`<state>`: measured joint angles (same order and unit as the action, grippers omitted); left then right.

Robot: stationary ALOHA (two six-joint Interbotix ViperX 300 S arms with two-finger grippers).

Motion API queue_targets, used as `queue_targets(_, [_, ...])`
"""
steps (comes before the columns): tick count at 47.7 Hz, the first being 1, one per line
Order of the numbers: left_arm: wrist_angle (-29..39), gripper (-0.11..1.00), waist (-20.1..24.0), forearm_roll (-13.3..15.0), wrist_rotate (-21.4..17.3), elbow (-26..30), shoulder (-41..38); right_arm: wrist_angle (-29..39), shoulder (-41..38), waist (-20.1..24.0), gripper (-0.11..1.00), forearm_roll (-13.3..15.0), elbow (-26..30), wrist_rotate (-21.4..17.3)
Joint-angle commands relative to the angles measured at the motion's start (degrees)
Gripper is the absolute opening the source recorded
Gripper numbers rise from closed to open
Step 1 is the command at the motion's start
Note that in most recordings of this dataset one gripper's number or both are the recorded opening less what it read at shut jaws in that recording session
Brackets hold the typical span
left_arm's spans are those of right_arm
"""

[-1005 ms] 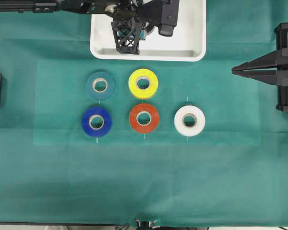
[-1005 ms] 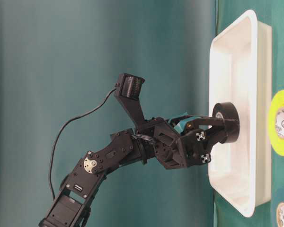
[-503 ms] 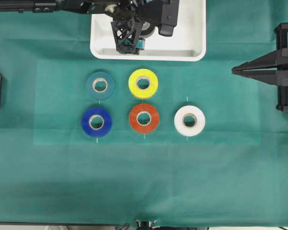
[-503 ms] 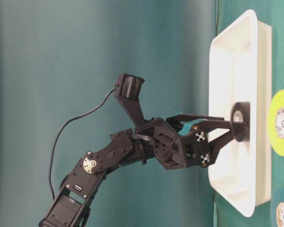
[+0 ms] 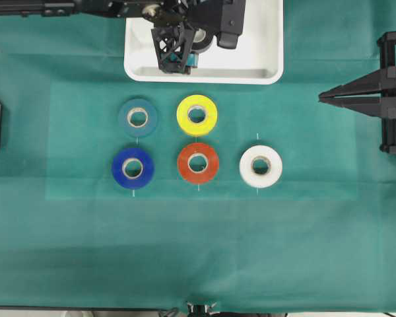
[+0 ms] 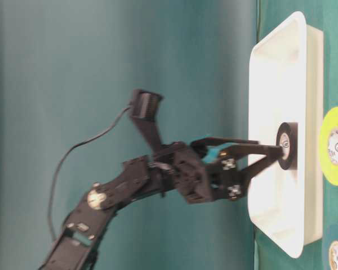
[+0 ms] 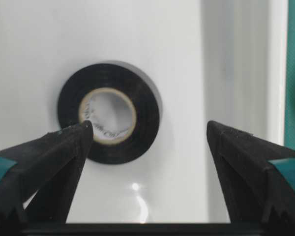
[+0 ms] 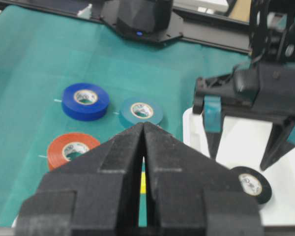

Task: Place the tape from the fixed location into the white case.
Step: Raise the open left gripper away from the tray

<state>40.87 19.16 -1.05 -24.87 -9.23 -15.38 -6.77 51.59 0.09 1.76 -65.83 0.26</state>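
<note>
Green cloth (image 5: 303, 238): six tape rolls, one case (image 5: 264, 66).

Six rolls of tape were in view. One was the small black roll with a pale cardboard core (image 7: 109, 120), and it lay flat inside the single large shallow white plastic tray (image 5: 264, 66). Five coloured rolls lay on the green cloth: one teal (image 5: 137, 117), one yellow (image 5: 197, 115), one dark blue (image 5: 132, 168), one orange-red (image 5: 198, 162) and one white (image 5: 261, 166). Two black robot grippers were counted, the left (image 7: 147, 135) and the right (image 5: 325, 97).
</note>
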Motion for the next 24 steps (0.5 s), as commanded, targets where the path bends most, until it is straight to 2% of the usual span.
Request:
queue_targets(1, [0.44, 0.93, -0.18, 0.09, 0.09, 0.7, 4.22, -0.26, -0.35, 0.0, 0.0, 0.0, 0.97, 0.09])
queue_targets(12, [6.24, 0.93, -1.14, 0.09, 0.35, 1.58, 6.5, -0.26, -0.26, 0.0, 0.0, 0.0, 1.05, 0.18])
queue_targets(24, [7.91, 0.93, -2.64, 0.09, 1.14, 2.99, 8.88, -0.44, -0.26, 0.0, 0.0, 0.0, 1.05, 0.18])
